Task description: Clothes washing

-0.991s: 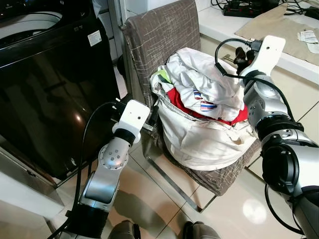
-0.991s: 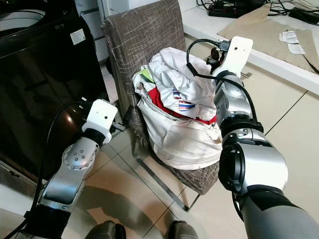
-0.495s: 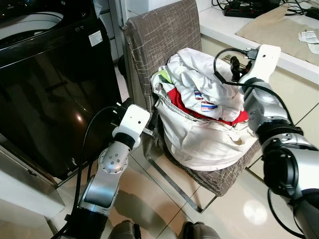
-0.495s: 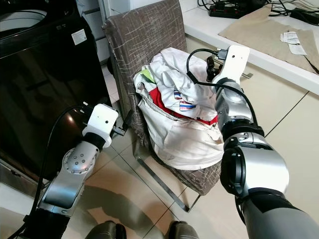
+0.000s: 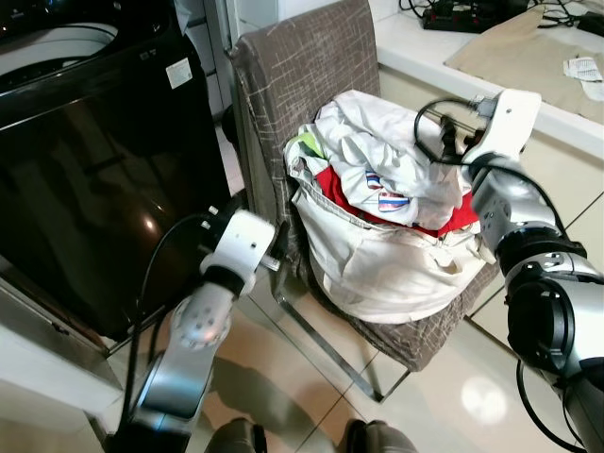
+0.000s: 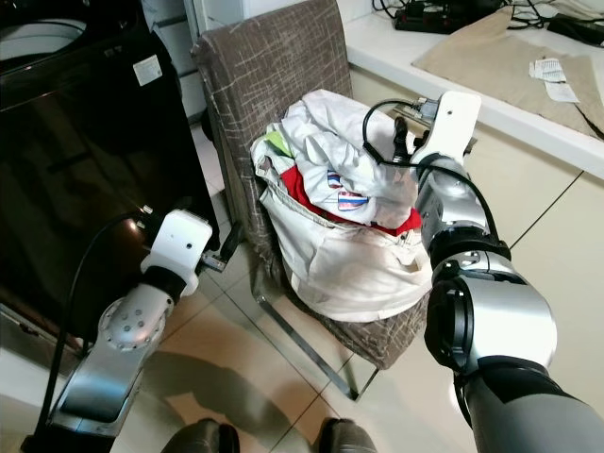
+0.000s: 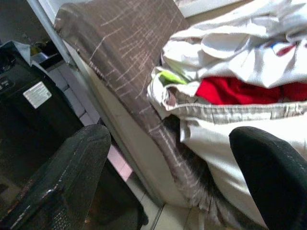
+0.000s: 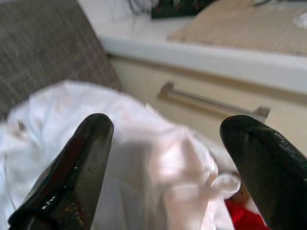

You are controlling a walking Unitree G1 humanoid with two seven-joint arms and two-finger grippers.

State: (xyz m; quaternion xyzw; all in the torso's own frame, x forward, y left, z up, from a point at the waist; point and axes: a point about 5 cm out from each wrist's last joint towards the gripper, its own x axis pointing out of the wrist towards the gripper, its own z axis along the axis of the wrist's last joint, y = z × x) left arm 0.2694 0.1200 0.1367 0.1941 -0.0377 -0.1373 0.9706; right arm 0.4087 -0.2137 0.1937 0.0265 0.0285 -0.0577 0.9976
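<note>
A heap of laundry point(image 5: 377, 160), mostly white with a red garment point(image 5: 342, 192), fills a white bag point(image 5: 377, 269) on a brown chair point(image 5: 302, 66). The black washing machine point(image 5: 94, 170) stands to the left. My left gripper point(image 7: 168, 158) is low beside the chair's left edge, between machine and bag. It is open, its fingers point(image 7: 72, 167) wide apart with nothing between them. My right gripper point(image 8: 165, 143) hovers over the back right of the heap, above white cloth. It is open too, and its fingers point(image 8: 81, 158) hold nothing.
A white counter point(image 5: 425, 52) runs behind and to the right of the chair, with a tan cloth point(image 5: 519, 47) and a power strip point(image 5: 462, 14) on it. A drawer handle point(image 8: 211, 103) sits under it. Glossy tile floor point(image 5: 283, 377) lies in front.
My left gripper has sunk a little lower beside the chair. My right wrist has dipped toward the heap and shifted slightly right. The clothes have not moved.
</note>
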